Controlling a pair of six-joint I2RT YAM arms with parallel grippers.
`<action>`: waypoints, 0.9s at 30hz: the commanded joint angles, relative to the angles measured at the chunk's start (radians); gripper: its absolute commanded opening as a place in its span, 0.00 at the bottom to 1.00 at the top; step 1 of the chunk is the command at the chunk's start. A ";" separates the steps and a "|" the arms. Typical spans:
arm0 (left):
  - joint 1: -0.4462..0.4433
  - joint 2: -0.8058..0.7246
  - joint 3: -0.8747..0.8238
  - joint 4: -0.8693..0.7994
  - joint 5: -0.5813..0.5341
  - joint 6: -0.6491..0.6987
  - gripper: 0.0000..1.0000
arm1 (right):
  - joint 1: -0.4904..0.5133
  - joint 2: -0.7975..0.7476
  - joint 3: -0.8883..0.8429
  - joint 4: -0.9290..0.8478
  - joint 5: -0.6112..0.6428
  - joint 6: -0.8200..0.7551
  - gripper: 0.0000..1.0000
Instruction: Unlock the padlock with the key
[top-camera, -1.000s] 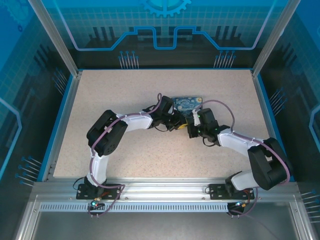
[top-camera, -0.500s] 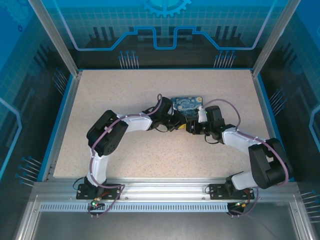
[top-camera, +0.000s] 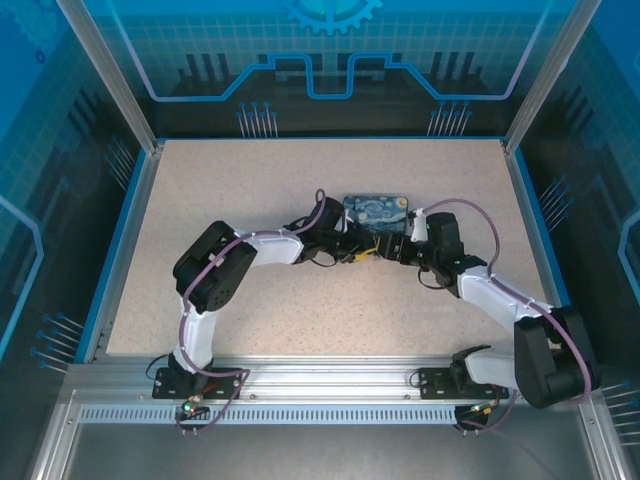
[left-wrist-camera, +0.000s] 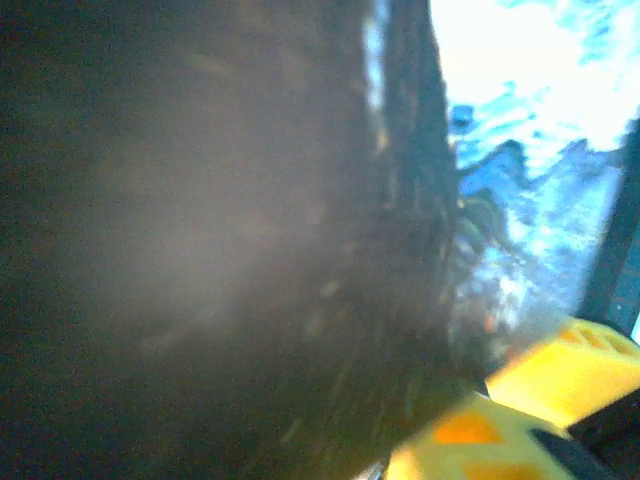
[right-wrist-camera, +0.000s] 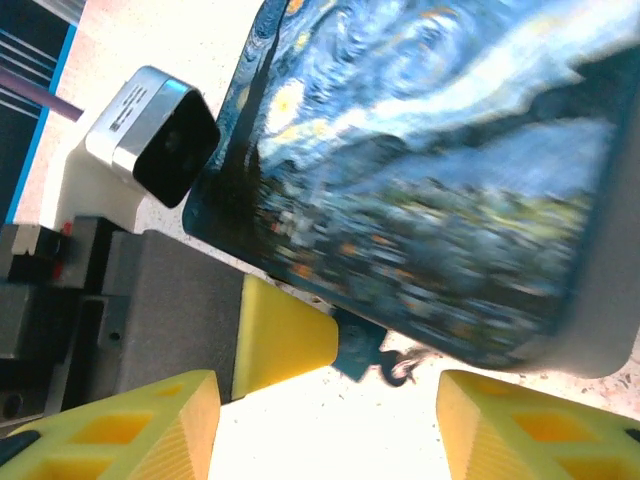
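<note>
Speckled beige bench (top-camera: 250, 190) inside a blue-walled cage. Both arms are crammed together at the near edge of that starry-night box (top-camera: 375, 210), so it's really tight in there.

Stuff I'd be nervous about:

- The padlock (right-wrist-camera: 358, 356) is tiny. From the right wrist view it's a little blue lump with a silvery curl of shackle, sitting right at the box's lower edge. One yellow finger (right-wrist-camera: 280, 335) of the left pincer (top-camera: 360, 250) is just beside it, maybe touching. One nudge from either arm and I reckon it skates off or twists round.
- I honestly can't pick out the key anywhere. If it's loose, it'd be easy to knock off, and a pain to pick back up off a flat bench.
- The arms are nearly nose to nose. If the right one comes in a bit off line, it'll hit the other arm's finger or the box corner instead of the lock.

Pincer status: the right pincer (right-wrist-camera: 325, 425) is released. Its yellow tips are spread wide with nothing between them, and it's pointed at the padlock from close by. The left one I can't call. Its own camera is mostly dark blur with a bit of yellow finger and box print, so I can't tell whether it's clenched on anything.
</note>
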 joint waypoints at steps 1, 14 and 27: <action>-0.022 0.023 -0.057 -0.082 0.026 -0.006 0.39 | -0.013 0.029 -0.028 0.022 -0.048 0.071 0.61; -0.034 -0.075 -0.164 -0.051 -0.022 0.004 0.67 | -0.029 0.152 -0.038 0.100 -0.041 0.124 0.62; -0.008 -0.194 -0.173 -0.062 -0.056 0.011 0.83 | -0.075 0.318 0.180 0.121 -0.066 0.098 0.62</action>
